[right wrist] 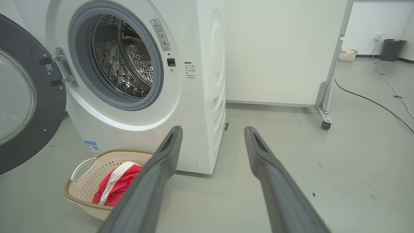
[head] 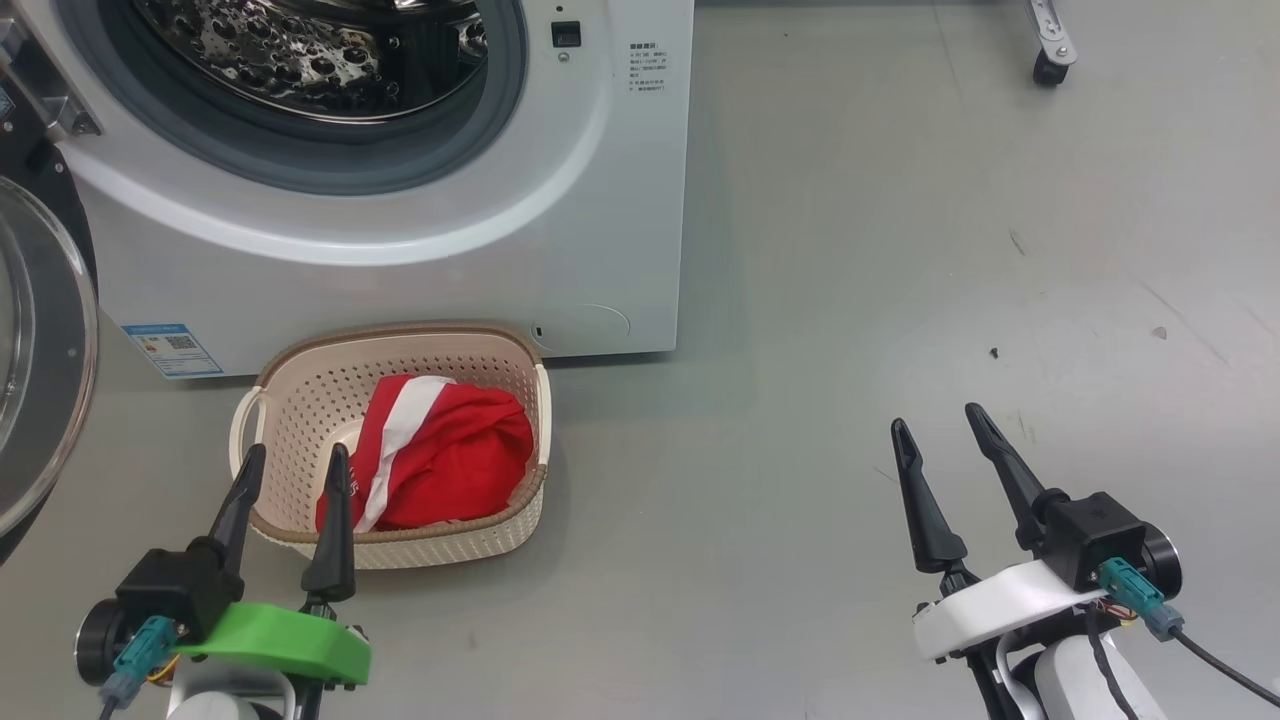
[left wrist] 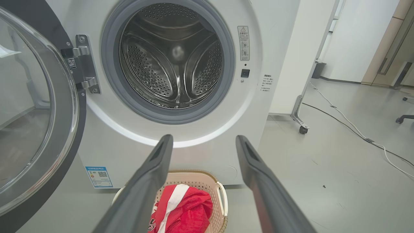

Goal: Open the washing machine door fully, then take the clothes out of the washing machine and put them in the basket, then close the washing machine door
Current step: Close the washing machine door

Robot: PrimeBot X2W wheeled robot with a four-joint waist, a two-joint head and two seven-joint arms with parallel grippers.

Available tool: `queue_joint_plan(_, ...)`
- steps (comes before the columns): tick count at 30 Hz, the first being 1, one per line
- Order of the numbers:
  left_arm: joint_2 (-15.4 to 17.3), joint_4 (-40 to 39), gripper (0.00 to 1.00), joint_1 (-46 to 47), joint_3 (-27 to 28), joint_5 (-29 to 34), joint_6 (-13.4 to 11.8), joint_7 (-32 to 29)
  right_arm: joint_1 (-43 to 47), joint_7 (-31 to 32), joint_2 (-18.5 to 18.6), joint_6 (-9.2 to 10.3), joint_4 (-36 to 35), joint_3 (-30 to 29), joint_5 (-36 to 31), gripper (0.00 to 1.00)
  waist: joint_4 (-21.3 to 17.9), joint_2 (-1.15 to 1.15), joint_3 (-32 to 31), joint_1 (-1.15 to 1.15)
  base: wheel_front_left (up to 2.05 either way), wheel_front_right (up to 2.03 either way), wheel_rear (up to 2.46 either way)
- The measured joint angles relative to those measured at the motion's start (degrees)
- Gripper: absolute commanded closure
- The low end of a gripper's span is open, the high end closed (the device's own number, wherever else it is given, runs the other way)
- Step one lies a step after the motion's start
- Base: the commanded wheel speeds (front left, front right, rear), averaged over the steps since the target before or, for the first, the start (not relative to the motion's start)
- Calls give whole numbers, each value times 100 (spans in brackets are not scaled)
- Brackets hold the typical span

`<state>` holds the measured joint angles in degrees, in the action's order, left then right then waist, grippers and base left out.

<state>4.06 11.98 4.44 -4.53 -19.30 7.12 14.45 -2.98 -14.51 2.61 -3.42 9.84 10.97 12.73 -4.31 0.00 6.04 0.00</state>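
The washing machine (head: 400, 270) carries a blue label (head: 172, 349) with a QR code low on its front and a block of small dark print (head: 648, 67) right of the port. The left wrist view brings in a tall warning sticker (left wrist: 243, 42) topped by a yellow triangle. None of this text is legible. That view also catches a small QR tag (left wrist: 71, 63) on the hinge and dark lettering (left wrist: 151, 223) on the clothes (left wrist: 190, 207), too cut off to read. The washing machine door (left wrist: 42, 136) stands swung wide to the robot's left, with the dimpled steel drum (left wrist: 171, 61) in plain sight. The clothes, red with a white stripe, lie bunched in the basket (head: 300, 385), which sits on the floor (head: 850, 300) just before the machine. The left tool (head: 299, 452) hovers at the basket's near edge, fingers spread, holding nothing. The right tool (head: 935, 417) hangs over the floor well to the right, likewise spread and holding nothing. The right wrist view adds a wheeled partition (right wrist: 278, 48), a distant second basket (right wrist: 347, 55) and a dark bin (right wrist: 391, 49)
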Motion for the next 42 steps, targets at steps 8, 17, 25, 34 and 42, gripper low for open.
queue_joint_plan(8, -7, -16, 0, 1, -11, 0, 0, 0, -4, 0, 0, 1, -12, 0, 0, 0, 13, 0, 54, 0, -4, 4, 0)
queue_joint_plan(17, -8, -19, 0, 1, -11, 16, 0, 0, -10, 0, 0, 2, -14, 7, 3, 0, 13, 0, 90, 0, 0, 0, 0)
queue_joint_plan(25, -8, -13, 0, 3, -12, 26, 0, 0, -14, 0, 0, 3, -13, 10, 35, 0, 8, 0, 84, 0, 0, 0, 0)
queue_joint_plan(34, -8, 19, 0, 3, -15, 34, 0, 0, -14, 0, 0, 4, -5, 10, 35, 0, 28, 0, 54, 0, 0, 0, 0)
queue_joint_plan(42, -20, 35, 0, 17, -145, 34, 0, 0, -13, 0, 1, 55, -32, -34, 35, 0, 170, 0, 103, 0, 0, 0, 0)
